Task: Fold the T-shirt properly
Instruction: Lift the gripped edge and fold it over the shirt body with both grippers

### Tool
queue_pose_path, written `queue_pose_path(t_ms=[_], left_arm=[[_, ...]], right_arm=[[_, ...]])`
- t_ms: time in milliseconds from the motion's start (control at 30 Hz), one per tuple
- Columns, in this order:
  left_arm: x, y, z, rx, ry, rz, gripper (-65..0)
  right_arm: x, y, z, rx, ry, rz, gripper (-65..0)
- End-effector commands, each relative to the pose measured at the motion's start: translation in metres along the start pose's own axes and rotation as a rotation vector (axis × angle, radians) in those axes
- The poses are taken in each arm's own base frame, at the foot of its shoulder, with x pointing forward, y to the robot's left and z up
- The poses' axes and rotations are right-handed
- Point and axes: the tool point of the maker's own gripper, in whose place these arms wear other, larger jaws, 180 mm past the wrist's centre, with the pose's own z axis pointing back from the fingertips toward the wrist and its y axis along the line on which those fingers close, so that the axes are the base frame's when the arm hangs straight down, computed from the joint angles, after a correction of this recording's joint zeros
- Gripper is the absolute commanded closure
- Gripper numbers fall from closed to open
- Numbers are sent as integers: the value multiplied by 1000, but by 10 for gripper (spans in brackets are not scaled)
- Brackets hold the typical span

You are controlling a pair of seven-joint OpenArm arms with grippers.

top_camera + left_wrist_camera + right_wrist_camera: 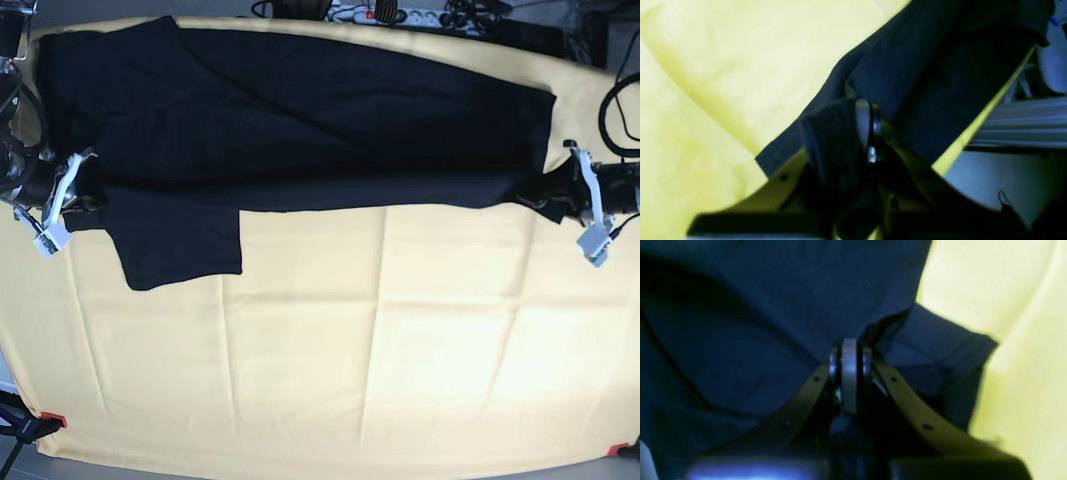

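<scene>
Left gripper point(560, 196), right of base frame, is clamped on T-shirt point(300, 120) hem; right gripper point(82, 190), left of frame, is clamped on fabric nr the sleeve. Shirt lies across upper part of yellow cloth point(350, 340), one lengthwise fold apparently in. Left to do, prob.: tuck lower-left sleeve, fold crosswise.
</scene>
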Motion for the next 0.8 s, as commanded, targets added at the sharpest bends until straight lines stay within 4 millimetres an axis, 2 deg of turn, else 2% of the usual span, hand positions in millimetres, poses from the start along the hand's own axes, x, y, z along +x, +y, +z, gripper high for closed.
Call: queue_pose_path(t_ms=[0,100,233,467,600,767], left_arm=[[11,2,12,15,1,-38,0],[-1,4,19,32,85,-48,0],[-2,7,29,54,129,-69,0],[-11,-6,22,23,188,-102,0],[-33,-19,16,-18,249,-86,0],[-57,-27,16,-42,342,-72,0]], right_arm=[[11,-6,11,-32,-20,53,0],[7,-8,16,-60,10,88,0],[3,-13,21,-67,39,98,0],[-13,-9,20,-55,89,88,0],[-26,-5,19,-44,129,79,0],[-28,-6,20,-47,139,82,0]])
